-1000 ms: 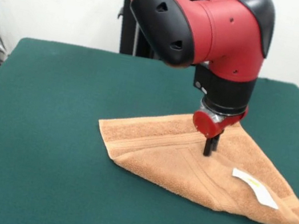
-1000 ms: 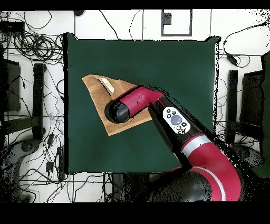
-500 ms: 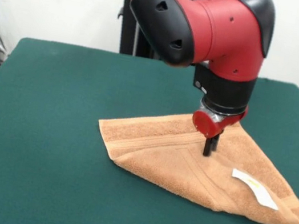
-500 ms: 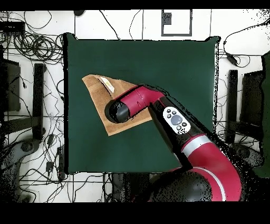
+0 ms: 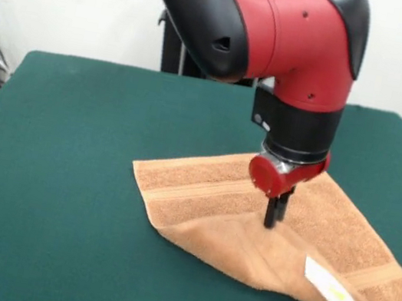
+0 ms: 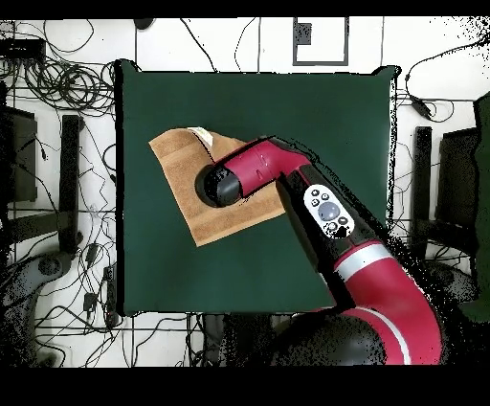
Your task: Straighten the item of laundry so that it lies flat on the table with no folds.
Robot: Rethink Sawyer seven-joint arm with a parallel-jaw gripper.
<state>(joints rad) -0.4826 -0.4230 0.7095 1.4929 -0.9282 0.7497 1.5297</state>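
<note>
Towel (image 5: 251,222) of orange-tan terry lies on the green table (image 5: 57,172), right of centre in the front view, folded over on itself into a rough triangle with its doubled edge facing the camera. The red and black arm drops straight down onto it, and the gripper (image 5: 273,216) stands upright with its dark tips pressed into the cloth at the far edge of the upper layer. The fingers look drawn close together, seemingly pinching terry, though the pinch itself is too small to make out. The white label (image 5: 334,289) sits toward 4 o'clock from the gripper, on the near edge. The fold line runs roughly from 8 o'clock to 4 o'clock in front of the tips, so the flap probably has to be carried toward 6 o'clock, across that line and onto bare felt, for the towel to open out. From overhead, the wrist hides the contact point; the towel (image 6: 182,191) sits on the table's left half.
</note>
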